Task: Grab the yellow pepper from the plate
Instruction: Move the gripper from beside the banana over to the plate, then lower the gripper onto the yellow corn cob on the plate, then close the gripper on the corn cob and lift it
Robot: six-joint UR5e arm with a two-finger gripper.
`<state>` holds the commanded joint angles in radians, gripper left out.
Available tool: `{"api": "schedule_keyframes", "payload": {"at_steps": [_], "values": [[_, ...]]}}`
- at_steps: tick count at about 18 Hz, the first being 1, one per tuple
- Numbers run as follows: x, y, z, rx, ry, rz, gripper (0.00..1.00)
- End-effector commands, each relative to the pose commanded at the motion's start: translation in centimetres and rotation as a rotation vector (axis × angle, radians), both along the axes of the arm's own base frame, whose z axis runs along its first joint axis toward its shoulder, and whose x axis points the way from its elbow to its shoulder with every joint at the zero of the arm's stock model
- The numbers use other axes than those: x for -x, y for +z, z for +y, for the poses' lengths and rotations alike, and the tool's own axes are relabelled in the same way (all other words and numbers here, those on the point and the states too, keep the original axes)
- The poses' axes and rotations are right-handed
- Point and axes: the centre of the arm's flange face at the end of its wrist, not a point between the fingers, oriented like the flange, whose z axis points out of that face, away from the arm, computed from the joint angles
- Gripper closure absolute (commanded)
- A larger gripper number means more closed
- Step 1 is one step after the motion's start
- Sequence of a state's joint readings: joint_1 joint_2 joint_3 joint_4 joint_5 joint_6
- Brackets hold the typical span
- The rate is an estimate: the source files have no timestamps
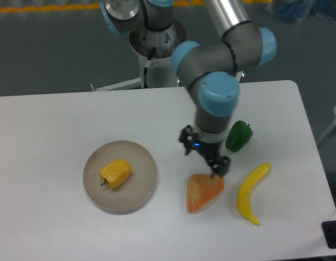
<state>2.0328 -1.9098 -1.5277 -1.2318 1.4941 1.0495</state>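
just lobed yellow pepper (pixel 116 173), dark stem, on plate (pixel 141 191)

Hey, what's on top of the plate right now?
Only the yellow pepper lies on the plate, stem toward the front-left. The patch of plate beneath it is hidden. The hand is off to the right.

Two peppers (pixel 116 173) (pixel 238 136), one banana (pixel 250 192), one plate (pixel 143 187)

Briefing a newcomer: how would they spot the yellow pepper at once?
On the white table, find the round grey-beige plate left of the gripper. The yellow pepper lies on it: blocky and lobed, unlike the long curved banana and the green pepper.
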Motion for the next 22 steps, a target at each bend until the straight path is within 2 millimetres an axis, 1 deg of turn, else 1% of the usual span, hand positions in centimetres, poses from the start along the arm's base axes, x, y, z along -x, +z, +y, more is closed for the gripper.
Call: {"api": "schedule_keyframes", "payload": {"at_steps": [1,2,4,5,6,10,12,13,14,16,18,22], "values": [[-2.3,-1.1,0.6,0.016,-0.003,-0.009,0.0],[-3.6,-1.4,0.9,0.023,-0.005,-0.012,0.0],[-5.4,-2.7,1.7,0.04,0.009,-0.024,0.0],[-7.0,-3.5,2.1,0.055,0.024,-0.028,0.0],[-8.0,-4.1,2.4,0.067,0.035,-0.032,0.0],[-9.4,-7.2,3.1,0.116,0.05,-0.044,0.0],[-9.7,-7.8,3.3,0.126,0.056,-0.048,0.0],[-11.2,-8.2,3.4,0.133,0.046,-0.047,0.0],[-11.6,-8.4,3.4,0.137,0.046,-0.047,0.0],[-11.8,-8.9,3.5,0.146,0.051,-0.052,0.0],[-12.9,-9.6,3.7,0.158,0.044,-0.052,0.0],[-13.0,-10.7,3.8,0.178,0.063,-0.054,0.0]]}}
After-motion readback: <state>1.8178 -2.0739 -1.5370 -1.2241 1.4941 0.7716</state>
